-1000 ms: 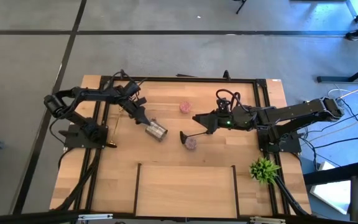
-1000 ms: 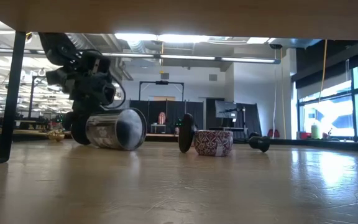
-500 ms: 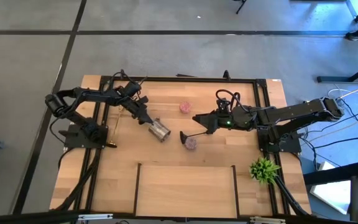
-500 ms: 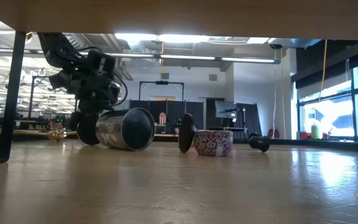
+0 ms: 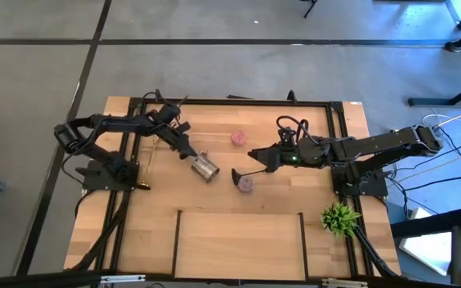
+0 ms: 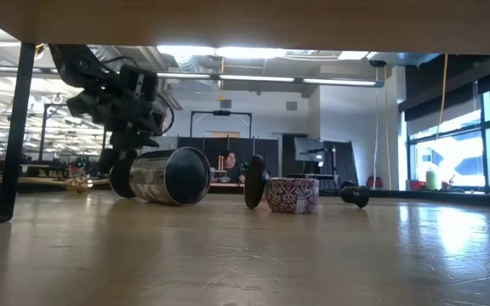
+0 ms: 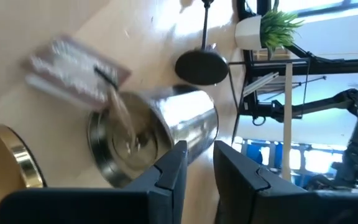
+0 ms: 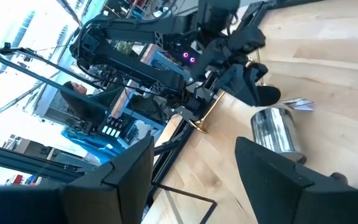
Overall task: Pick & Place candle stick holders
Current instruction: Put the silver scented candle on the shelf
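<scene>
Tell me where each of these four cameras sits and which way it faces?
High view: overhead, looking straight down; both arms and the table show.
Low view: table height, looking level; left gripper behind the tipped silver holder.
Left wrist view: past its own fingers at that holder.
Right wrist view: across toward the left arm.
All four share the silver holder.

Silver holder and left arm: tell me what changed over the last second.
The silver holder, lying on its side, slid a little toward the table's right and swung so its open mouth faces the low camera more. The left end effector followed it, staying at its closed end, fingers nearly shut. The black holder, both pink holders and the right end effector stayed as they were.
</scene>
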You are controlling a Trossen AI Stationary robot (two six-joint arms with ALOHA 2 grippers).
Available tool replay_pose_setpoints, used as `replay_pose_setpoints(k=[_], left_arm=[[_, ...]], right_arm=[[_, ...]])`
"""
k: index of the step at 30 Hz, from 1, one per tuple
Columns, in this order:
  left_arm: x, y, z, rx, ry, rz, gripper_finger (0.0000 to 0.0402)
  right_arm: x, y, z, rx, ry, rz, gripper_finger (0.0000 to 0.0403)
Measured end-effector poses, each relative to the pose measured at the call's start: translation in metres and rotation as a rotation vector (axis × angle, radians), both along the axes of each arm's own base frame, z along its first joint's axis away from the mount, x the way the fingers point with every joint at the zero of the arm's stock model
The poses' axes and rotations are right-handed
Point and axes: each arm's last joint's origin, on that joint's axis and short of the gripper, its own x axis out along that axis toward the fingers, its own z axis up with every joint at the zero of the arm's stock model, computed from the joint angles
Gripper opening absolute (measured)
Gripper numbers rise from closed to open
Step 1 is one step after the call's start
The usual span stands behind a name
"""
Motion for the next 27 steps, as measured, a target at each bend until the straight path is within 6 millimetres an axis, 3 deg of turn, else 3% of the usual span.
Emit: replay_pose_setpoints(k=[9, 18, 27], left_arm=[[-0.007, -0.004, 0.020, 0.086, -0.022, 0.035, 0.0074], [-0.032, -0.039, 0.038, 0.104, 0.302, 0.186, 0.0074], [-0.027, -0.057, 0.057, 0.087, 0.234, 0.245, 0.0105]], right_arm=[[0.000, 0.000, 0.000, 0.005, 0.000, 0.003, 0.0229], [0.000, 0.001, 0.000, 0.015, 0.001, 0.025, 0.0229], [0.000, -0.002, -0.001, 0.010, 0.011, 0.016, 0.0229]])
